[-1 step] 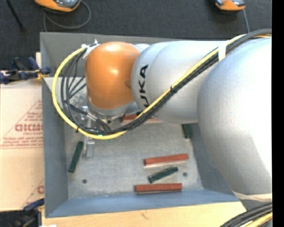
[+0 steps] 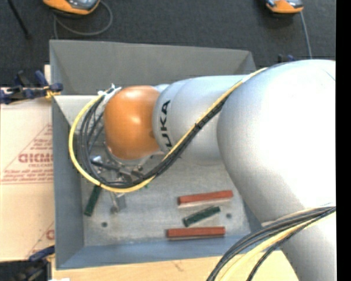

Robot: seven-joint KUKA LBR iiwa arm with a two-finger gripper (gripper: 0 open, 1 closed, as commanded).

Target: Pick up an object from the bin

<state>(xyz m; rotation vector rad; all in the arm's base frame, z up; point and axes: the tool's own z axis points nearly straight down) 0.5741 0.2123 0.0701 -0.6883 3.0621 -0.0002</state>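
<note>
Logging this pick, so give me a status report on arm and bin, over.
Arm's tool low over bin floor, left side. Nearest thing: dark green stick, just left of it. Two red-brown bars and a green piece lie apart, right.

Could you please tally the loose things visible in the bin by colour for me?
Red-brown bars: 2
Dark green bars: 2
Total: 4 in view; the arm covers part of the bin.
</note>
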